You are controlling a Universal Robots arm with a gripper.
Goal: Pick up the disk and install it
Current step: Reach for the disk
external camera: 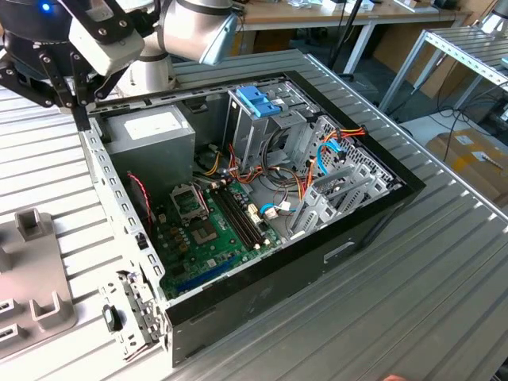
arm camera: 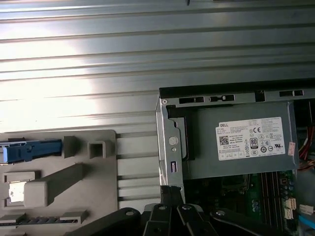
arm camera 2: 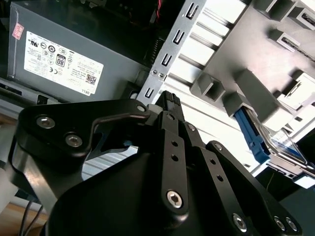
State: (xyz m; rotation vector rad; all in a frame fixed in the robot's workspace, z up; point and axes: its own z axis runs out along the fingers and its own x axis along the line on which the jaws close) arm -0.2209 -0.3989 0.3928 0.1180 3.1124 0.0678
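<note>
The disk point(arm camera 2: 281, 146), silver with a blue rail along its side, lies in a slot of the grey fixture plate point(arm camera 2: 256, 44) on the table beside the computer case. In the first wrist view the disk's blue rail point(arm camera: 32, 149) shows at the plate's edge. My gripper point(arm camera 2: 170, 100) hangs over the case's metal side wall near the power supply point(arm camera 2: 64, 59), well apart from the disk. Its black fingers meet at one narrow tip with nothing between them. In the exterior view the gripper point(external camera: 81, 119) is at the case's far left corner.
The open computer case point(external camera: 373, 214) lies on the ribbed metal table, with motherboard point(external camera: 210, 230), cables and a tall drive cage topped by a blue bracket point(external camera: 258, 99). The grey fixture plate point(external camera: 28, 262) sits at the exterior view's left. Shelving stands at the far right.
</note>
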